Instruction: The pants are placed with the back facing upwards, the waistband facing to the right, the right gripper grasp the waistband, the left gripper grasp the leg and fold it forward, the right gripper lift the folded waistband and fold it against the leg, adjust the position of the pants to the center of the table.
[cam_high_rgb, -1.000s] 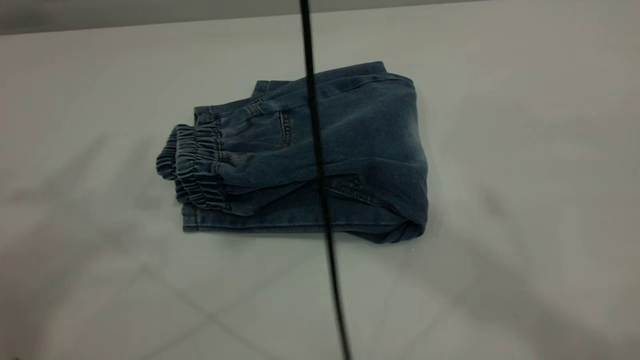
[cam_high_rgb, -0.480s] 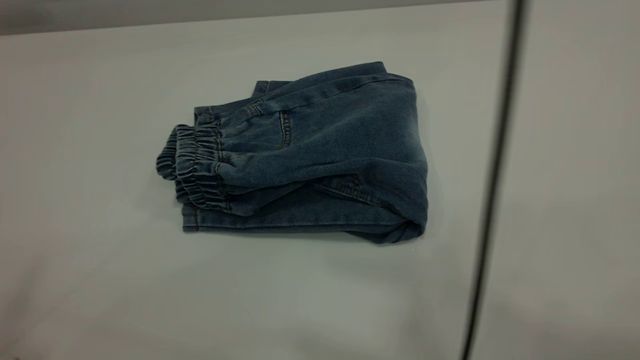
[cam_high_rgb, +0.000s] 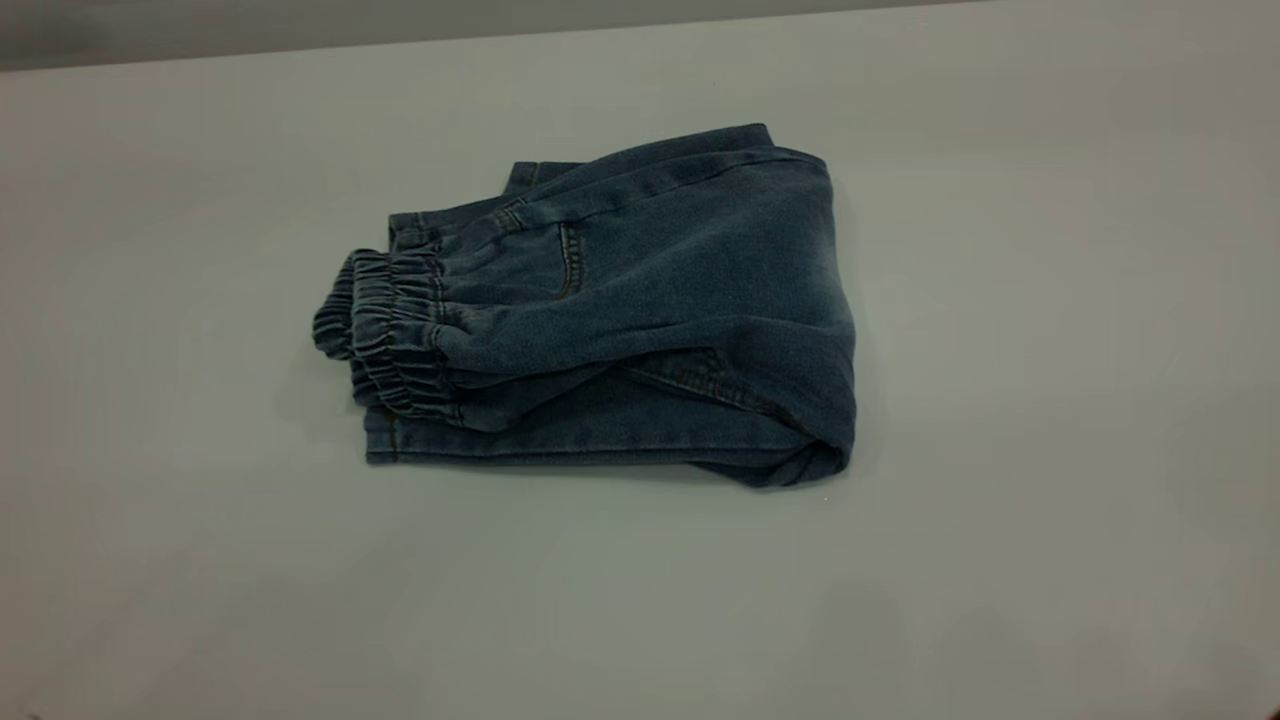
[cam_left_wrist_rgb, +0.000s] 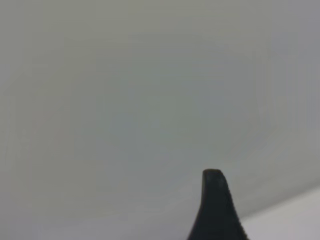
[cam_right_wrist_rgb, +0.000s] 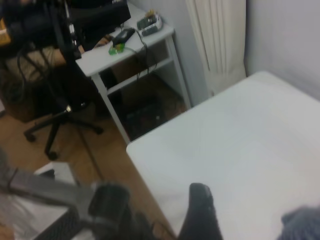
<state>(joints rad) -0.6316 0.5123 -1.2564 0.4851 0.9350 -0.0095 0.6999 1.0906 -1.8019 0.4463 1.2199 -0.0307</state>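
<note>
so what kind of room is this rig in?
Probably an office or lab: beyond the white table stand a side desk with small gear, a swivel chair and a curtain.

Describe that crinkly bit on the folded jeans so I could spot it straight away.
Start at the wide pale table; the only thing lying on it in the exterior view is a folded bundle of blue denim pants. Follow the bundle to its left end, where the waistband sits on top. It is tightly gathered into small ruffles, while the rest of the denim lies smooth.

Room beyond my rig

I see a small white side desk (cam_right_wrist_rgb: 131, 47), black swivel office chair (cam_right_wrist_rgb: 57, 117), brown wooden floor (cam_right_wrist_rgb: 30, 152), white pleated curtain (cam_right_wrist_rgb: 220, 42).
</note>
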